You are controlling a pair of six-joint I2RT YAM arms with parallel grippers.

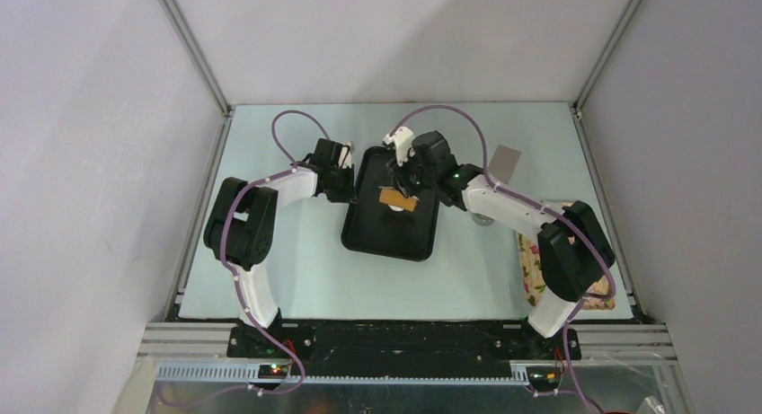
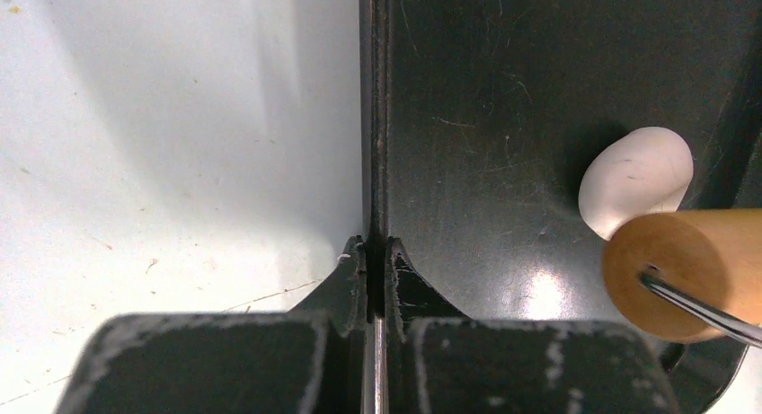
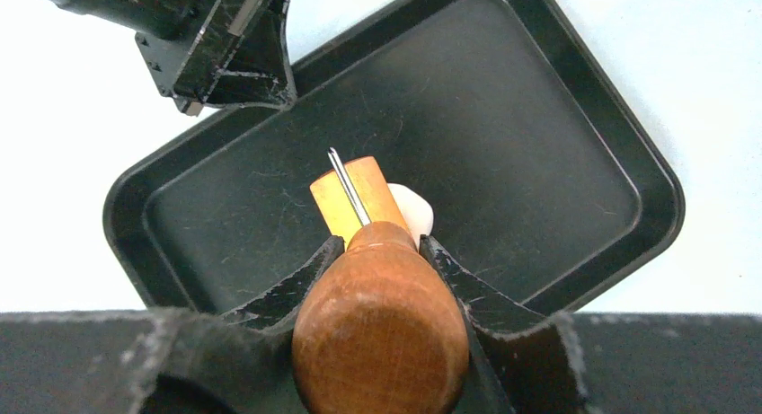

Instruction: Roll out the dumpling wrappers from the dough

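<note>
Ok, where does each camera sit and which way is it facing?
Top external: fixed above and behind the bases, looking down on the table; both arms show, left hand and right hand at the black tray.
Left wrist: on the left arm, looking down its shut fingers pinching the tray's rim.
Right wrist: on the right arm, looking down past its fingers gripping the wooden roller.
Shared: both wrist views show the dough.
</note>
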